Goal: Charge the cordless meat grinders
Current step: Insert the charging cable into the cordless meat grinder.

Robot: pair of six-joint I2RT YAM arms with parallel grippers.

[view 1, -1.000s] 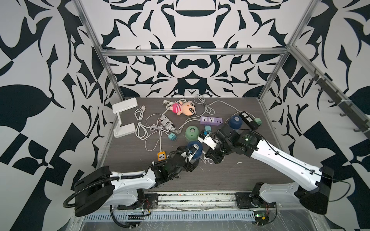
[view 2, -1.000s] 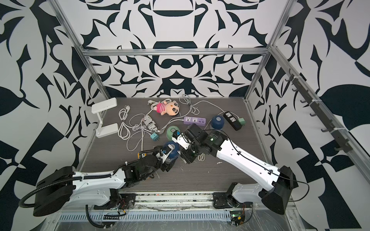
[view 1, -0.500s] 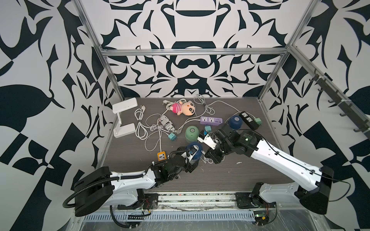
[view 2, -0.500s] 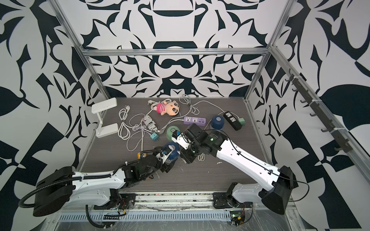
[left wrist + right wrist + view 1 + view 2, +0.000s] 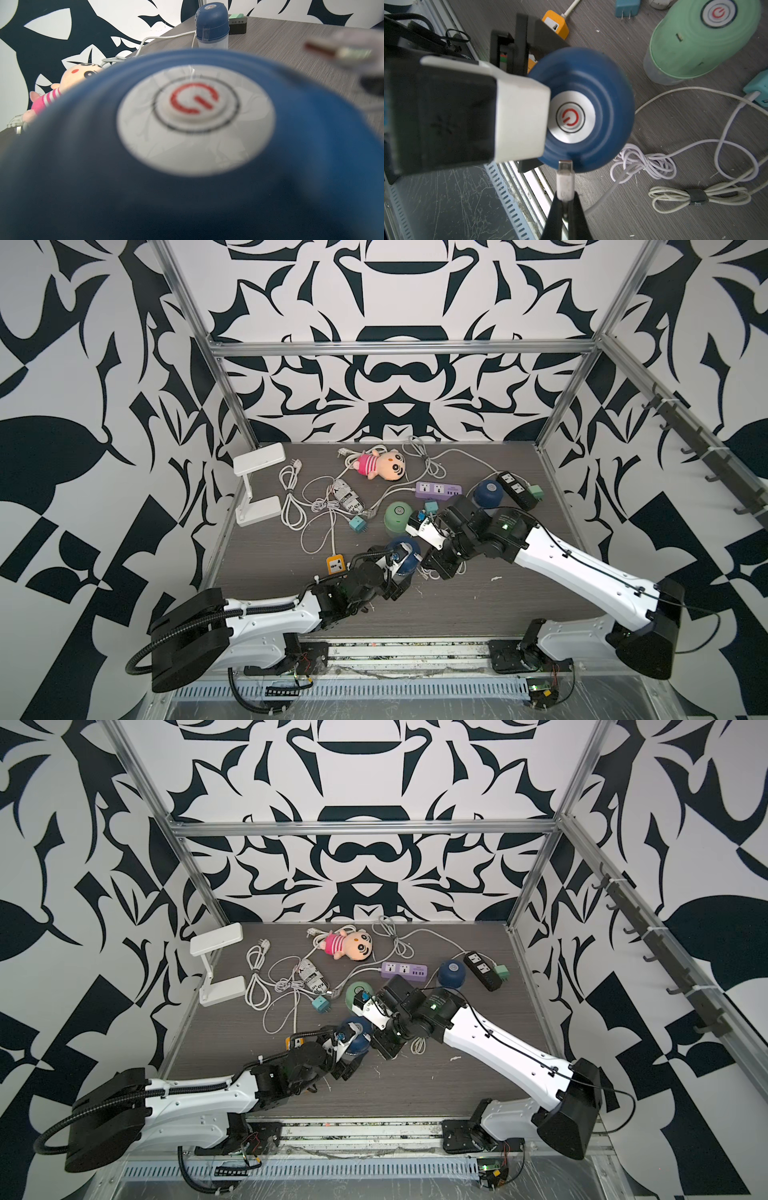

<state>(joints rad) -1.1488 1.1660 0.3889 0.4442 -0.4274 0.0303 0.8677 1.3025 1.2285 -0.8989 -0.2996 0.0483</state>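
Note:
My left gripper (image 5: 401, 568) is shut on a dark blue meat grinder (image 5: 409, 553) near the table's front middle. Its black fingers (image 5: 521, 41) flank the dome in the right wrist view. That grinder (image 5: 187, 145) fills the left wrist view, its silver button with a red power symbol facing the camera. My right gripper (image 5: 565, 197) is shut on a white cable plug (image 5: 564, 178), whose metal tip sits at the edge of the blue dome (image 5: 602, 87). A mint green grinder (image 5: 397, 516) stands just behind. Another dark blue grinder (image 5: 488, 493) stands further back right.
An orange socket (image 5: 336, 565) lies left of the held grinder. A purple power strip (image 5: 439, 490), a black strip (image 5: 517, 489), teal adapters (image 5: 357, 524), a plush doll (image 5: 382, 464), a white lamp (image 5: 257, 485) and loose white cables (image 5: 685, 197) crowd the back half.

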